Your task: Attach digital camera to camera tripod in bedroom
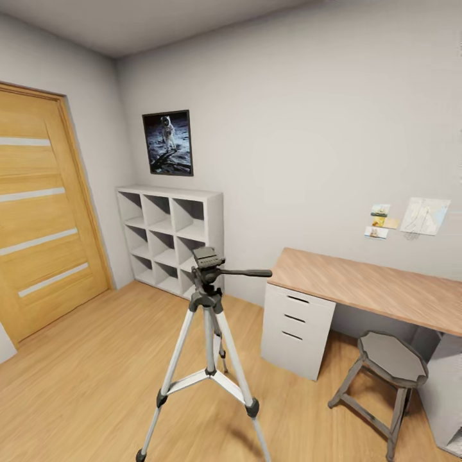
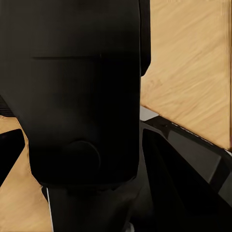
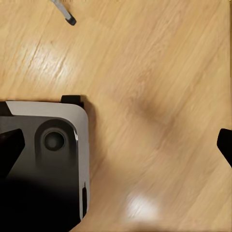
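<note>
The camera tripod (image 1: 208, 321) stands on the wood floor in the middle foreground of the head view, its three silver legs spread. Its dark grey head plate (image 1: 206, 258) is bare, and the long pan handle (image 1: 247, 273) points right toward the desk. The digital camera is in my left gripper. My right gripper (image 3: 117, 147) is open over bare floor, its black fingertips (image 3: 9, 150) at the frame's two sides. One tripod foot (image 3: 70, 20) shows beyond it. My left gripper (image 2: 116, 150) is closed on the camera, one fingertip (image 2: 9, 150) at the frame's edge. The camera's large black body (image 2: 82, 96) fills the space between the fingers.
A wood-topped desk (image 1: 385, 289) with a white drawer unit (image 1: 295, 327) and a grey stool (image 1: 391, 359) stand right of the tripod. The white cube shelf (image 1: 170, 237) and astronaut poster (image 1: 168, 142) are behind it, the oak door (image 1: 38, 212) at left. My base's corner (image 3: 58, 145) shows near the right gripper.
</note>
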You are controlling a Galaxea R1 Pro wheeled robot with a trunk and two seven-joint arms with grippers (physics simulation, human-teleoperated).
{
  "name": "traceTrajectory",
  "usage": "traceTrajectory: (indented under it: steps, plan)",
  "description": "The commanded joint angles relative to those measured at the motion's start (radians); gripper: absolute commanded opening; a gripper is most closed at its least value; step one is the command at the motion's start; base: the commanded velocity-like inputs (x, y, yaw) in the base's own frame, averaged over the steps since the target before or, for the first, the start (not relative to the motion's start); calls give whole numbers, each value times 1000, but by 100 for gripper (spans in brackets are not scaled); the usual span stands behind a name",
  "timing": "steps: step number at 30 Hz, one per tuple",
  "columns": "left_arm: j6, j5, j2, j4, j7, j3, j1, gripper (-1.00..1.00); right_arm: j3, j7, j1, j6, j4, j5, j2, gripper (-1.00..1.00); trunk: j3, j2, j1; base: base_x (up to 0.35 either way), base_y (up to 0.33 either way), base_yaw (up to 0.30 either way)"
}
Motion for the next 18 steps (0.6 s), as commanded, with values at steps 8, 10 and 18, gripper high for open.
traceTrajectory:
  steps: [8,10,18]
  plan:
    - [-1,-1,0,0,4,-8,0,-100,-9,3,-1,-5,3,10,-2,100,0,-1,1,235,-155,-17]
    - [-1,-1,0,0,4,-8,0,-100,-8,3,-1,-5,3,10,-2,100,0,-1,1,245,-164,-1]
    - [-1,5,0,0,4,-8,0,-100,-8,2,-1,-7,3,10,-1,100,0,-1,1,125,-96,81]
